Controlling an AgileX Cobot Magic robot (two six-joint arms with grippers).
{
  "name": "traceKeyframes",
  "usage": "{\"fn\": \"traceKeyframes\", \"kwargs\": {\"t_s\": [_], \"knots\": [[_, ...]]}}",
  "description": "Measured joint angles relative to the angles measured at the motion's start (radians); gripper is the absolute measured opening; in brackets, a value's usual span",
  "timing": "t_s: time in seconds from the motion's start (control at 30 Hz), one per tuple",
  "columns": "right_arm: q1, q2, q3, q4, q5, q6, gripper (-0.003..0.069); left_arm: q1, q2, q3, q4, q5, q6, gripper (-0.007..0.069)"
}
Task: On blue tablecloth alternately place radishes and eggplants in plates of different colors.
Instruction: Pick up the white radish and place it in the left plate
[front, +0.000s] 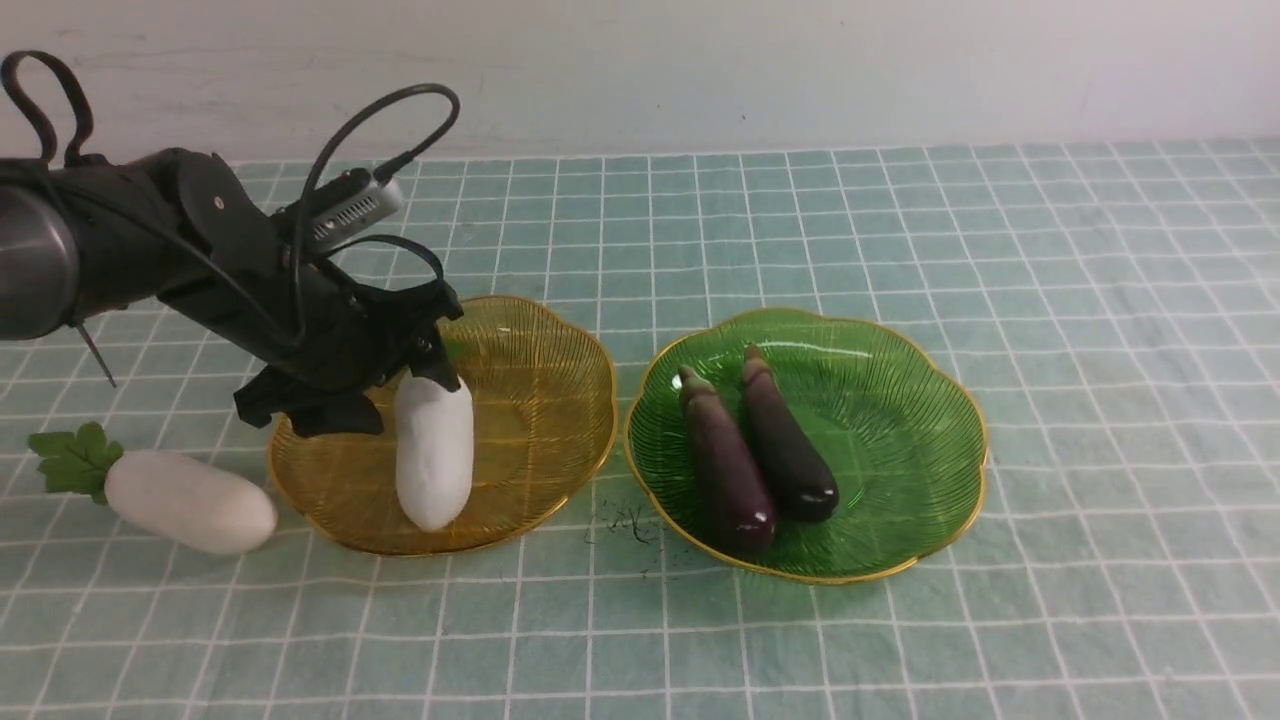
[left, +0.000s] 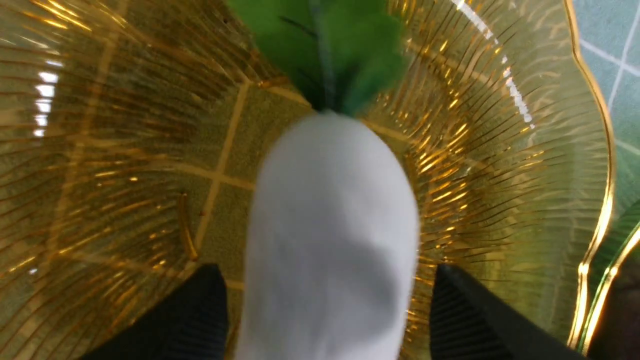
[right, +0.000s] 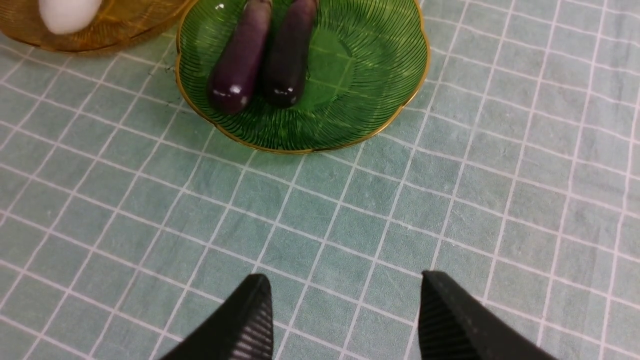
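Two white radishes showed in the front view. One radish lay lengthwise in the amber plate, and the other radish lay on the blue tablecloth just left of that plate. The left gripper hung over the far end of the radish in the plate. To the right, the green plate held two dark-purple eggplants side by side.

From the left wrist view, the left gripper's jaws stood open. Its black fingers straddled the radish, with slivers of amber plate showing on both sides.

From the right wrist view, the right gripper hung open over tablecloth, holding nothing. It sat short of the green plate and well apart from it.
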Motion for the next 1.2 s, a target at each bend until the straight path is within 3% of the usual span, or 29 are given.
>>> {"fn": "traceKeyframes", "kwargs": {"t_s": [0.27, 0.47, 0.53, 0.63, 0.7, 0.8, 1.03, 1.2], "knots": [[0.000, 0.000, 0.000, 0.000, 0.008, 0.000, 0.0370, 0.004, -0.001, -0.070, 0.016, 0.121, 0.053, 0.0489], [0.000, 0.000, 0.000, 0.000, 0.008, 0.000, 0.0370, 0.100, -0.036, -0.362, 0.191, 0.413, 0.059, 0.0479], [0.000, 0.000, 0.000, 0.000, 0.008, 0.000, 0.0370, 0.134, -0.045, -0.439, 0.250, 0.507, 0.061, 0.0441], [0.000, 0.000, 0.000, 0.001, 0.010, 0.000, 0.0370, 0.206, -0.085, -0.525, 0.335, 0.554, 0.096, 0.0273], [0.000, 0.000, 0.000, 0.001, 0.018, 0.000, 0.0370, 0.261, -0.135, -0.489, 0.330, 0.572, 0.121, 0.0092], [0.000, 0.000, 0.000, 0.001, 0.023, 0.000, 0.0370, 0.312, -0.221, -0.368, 0.318, 0.575, 0.180, 0.0016], [0.000, 0.000, 0.000, 0.006, 0.025, 0.000, 0.0370, 0.413, -0.417, 0.000, 0.323, 0.580, 0.217, -0.0008], [0.000, 0.000, 0.000, 0.022, 0.011, 0.000, 0.0370, 0.426, -0.445, 0.195, 0.333, 0.563, 0.137, 0.0006]]}}
